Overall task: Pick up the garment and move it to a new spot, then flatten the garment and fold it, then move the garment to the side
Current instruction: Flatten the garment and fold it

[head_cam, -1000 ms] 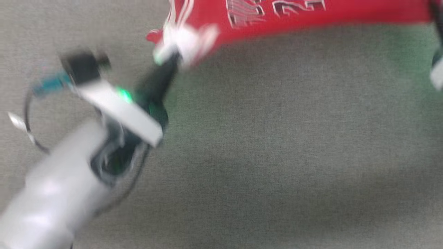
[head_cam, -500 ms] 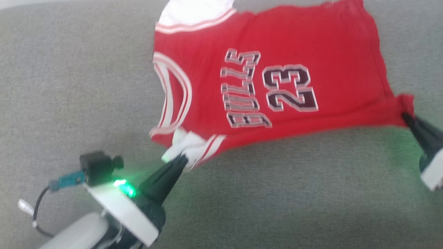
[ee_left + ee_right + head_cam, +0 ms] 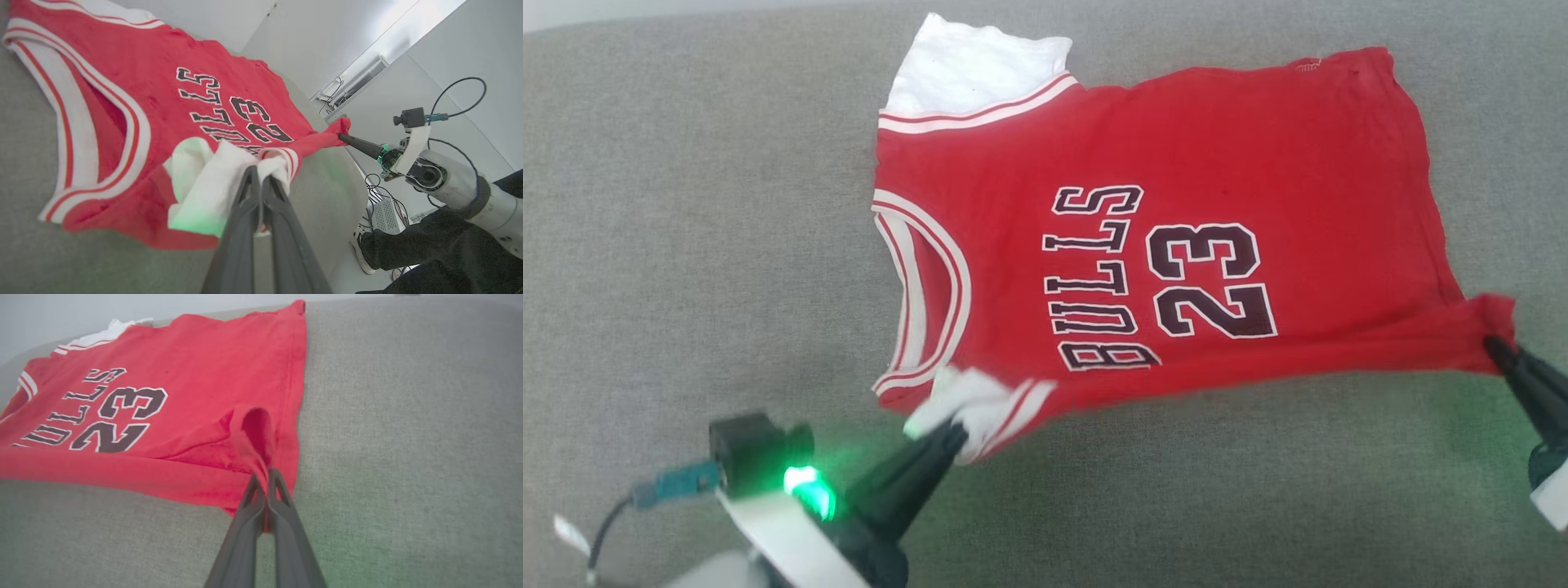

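The garment (image 3: 1176,163) is a red T-shirt with white sleeve ends and black lettering, spread face up on the grey fabric surface (image 3: 686,204), neck to the left. My left gripper (image 3: 954,431) is shut on its near white sleeve, which bunches around the fingers in the left wrist view (image 3: 261,173). At the right edge my right gripper (image 3: 1494,345) is shut on the near hem corner, pinched in the right wrist view (image 3: 265,475). The near edge of the garment (image 3: 163,416) is stretched between the two grippers and lifted slightly.
The grey fabric surface (image 3: 408,416) extends on all sides of the shirt. In the left wrist view a person's dark trousers (image 3: 408,249) and a shoe (image 3: 361,249) stand beyond the surface's edge, beside cables and a white wall.
The head camera has tilted, so the whole shirt came into view. Both grippers stay shut on the sleeve and hem, and the shirt now lies spread flatter with its near edge drawn taut.
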